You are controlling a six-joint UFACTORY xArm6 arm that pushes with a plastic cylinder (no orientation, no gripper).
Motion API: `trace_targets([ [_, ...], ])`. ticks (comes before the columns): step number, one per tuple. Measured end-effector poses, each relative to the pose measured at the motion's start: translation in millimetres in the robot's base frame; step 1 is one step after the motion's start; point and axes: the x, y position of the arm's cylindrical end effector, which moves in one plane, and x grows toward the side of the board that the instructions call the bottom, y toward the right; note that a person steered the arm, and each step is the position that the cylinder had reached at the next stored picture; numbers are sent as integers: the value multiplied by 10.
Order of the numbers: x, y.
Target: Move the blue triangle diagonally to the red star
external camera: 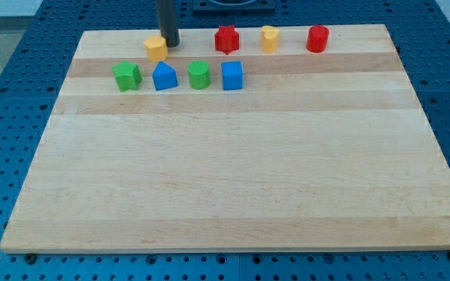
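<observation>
The blue triangle (pixel 164 76) sits on the wooden board (pixel 233 179) in the upper left, in a row between two green blocks. The red star (pixel 226 39) lies up and to the right of it, near the board's top edge. My tip (pixel 169 44) is at the top of the view, touching the right side of a yellow block (pixel 155 47), just above the blue triangle and left of the red star.
A green block (pixel 126 76) lies left of the blue triangle, a green block (pixel 199 74) right of it, then a blue cube (pixel 232 75). A yellow block (pixel 269 38) and a red cylinder (pixel 317 38) lie right of the red star.
</observation>
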Motion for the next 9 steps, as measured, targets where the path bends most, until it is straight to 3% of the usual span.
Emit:
trace_targets([
  [3, 755, -386],
  [6, 1391, 156],
  [7, 1307, 262],
  [9, 731, 22],
])
